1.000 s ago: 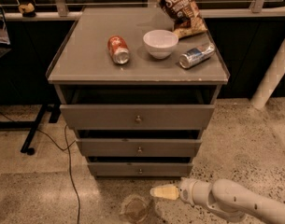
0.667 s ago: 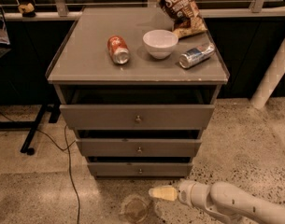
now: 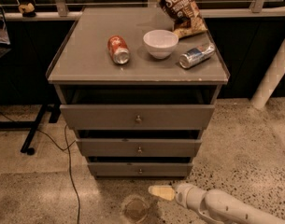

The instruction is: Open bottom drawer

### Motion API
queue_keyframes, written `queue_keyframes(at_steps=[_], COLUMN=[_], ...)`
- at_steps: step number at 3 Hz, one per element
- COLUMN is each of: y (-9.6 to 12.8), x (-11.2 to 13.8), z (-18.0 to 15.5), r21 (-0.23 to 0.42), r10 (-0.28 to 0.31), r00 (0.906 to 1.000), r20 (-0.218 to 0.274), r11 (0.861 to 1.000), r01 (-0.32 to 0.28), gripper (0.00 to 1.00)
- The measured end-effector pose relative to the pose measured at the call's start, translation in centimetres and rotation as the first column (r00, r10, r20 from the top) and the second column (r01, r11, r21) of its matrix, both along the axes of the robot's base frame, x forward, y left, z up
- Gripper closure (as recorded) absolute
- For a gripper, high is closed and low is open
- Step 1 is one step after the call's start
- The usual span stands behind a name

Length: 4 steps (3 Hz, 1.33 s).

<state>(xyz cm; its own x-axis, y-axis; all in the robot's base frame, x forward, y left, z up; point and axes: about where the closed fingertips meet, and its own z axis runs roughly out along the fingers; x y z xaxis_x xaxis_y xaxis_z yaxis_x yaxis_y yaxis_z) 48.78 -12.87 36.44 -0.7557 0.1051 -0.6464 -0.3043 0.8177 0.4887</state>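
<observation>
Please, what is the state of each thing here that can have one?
bottom drawer: looks closed, knob untouched
middle drawer: looks closed
top drawer: cannot tell
gripper: low before the cabinet, touching nothing
red can: lying on its side
silver can: lying on its side
white bowl: upright, looks empty
chip bag: lying face up

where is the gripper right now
In the camera view the gripper is low near the floor, slightly right of centre, just in front of and below the bottom drawer, not touching its knob.
</observation>
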Motion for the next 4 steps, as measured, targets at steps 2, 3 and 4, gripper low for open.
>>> queue_keyframes(at_steps=[2,3,4], y=[0.1,0.1,0.1], x=[3.9,3.9,3.9], z=[-5.0,-5.0,-5.0], r21=[0.041,0.041,0.041], r10=[-0.03,-0.03,-0.03], r00=[0.9992,0.9992,0.9992], r20=[-0.025,-0.025,-0.025], r11=[0.999,0.999,0.999], r01=[0.031,0.031,0.031], gripper=[0.0,0.0,0.19])
